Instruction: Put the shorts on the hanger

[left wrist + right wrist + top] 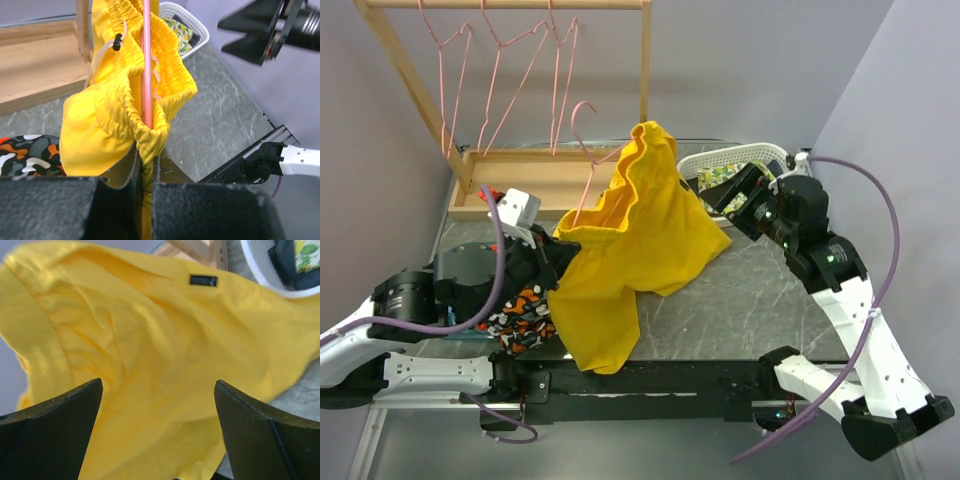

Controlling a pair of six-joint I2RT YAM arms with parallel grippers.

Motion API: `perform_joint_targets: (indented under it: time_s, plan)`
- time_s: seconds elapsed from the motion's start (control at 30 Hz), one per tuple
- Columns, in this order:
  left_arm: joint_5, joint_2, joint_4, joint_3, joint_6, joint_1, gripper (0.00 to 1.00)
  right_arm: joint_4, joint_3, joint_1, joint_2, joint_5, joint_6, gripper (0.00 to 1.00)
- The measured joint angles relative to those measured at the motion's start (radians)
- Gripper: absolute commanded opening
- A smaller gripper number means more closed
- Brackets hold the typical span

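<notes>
The yellow shorts (640,240) hang draped over a pink wire hanger (588,165), which stands tilted above the table with its hook (582,108) up. My left gripper (552,258) is shut on the gathered waistband (150,137), and the hanger's pink wire (146,65) runs down into the same pinch. In the left wrist view the left gripper (146,162) has yellow fabric squeezed between its fingers. My right gripper (725,195) is open and empty just right of the shorts. In the right wrist view the right gripper (157,390) faces the yellow fabric (150,330) without touching it.
A wooden rack (510,180) at the back left carries three more pink hangers (500,80). A white basket (740,160) with the lemon-print cloth (181,31) stands at the back right. The black-orange-white patterned garment (520,315) lies under my left arm.
</notes>
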Motion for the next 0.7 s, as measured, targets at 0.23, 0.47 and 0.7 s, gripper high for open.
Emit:
perform_joint_targets:
  time_s: [0.23,0.47,0.7]
  plan:
    - [-0.104,0.006,-0.095,0.066,-0.024,0.0,0.01,0.04,-0.198,0.08,-0.081,0.016,0.018,1.0]
    - [-0.253,0.08,-0.179,0.169,-0.057,0.0,0.01,0.043,-0.229,0.091,-0.076,0.029,0.004,1.0]
    - [-0.36,0.269,-0.18,0.278,-0.043,0.064,0.01,0.044,-0.23,0.122,-0.071,0.041,-0.006,1.0]
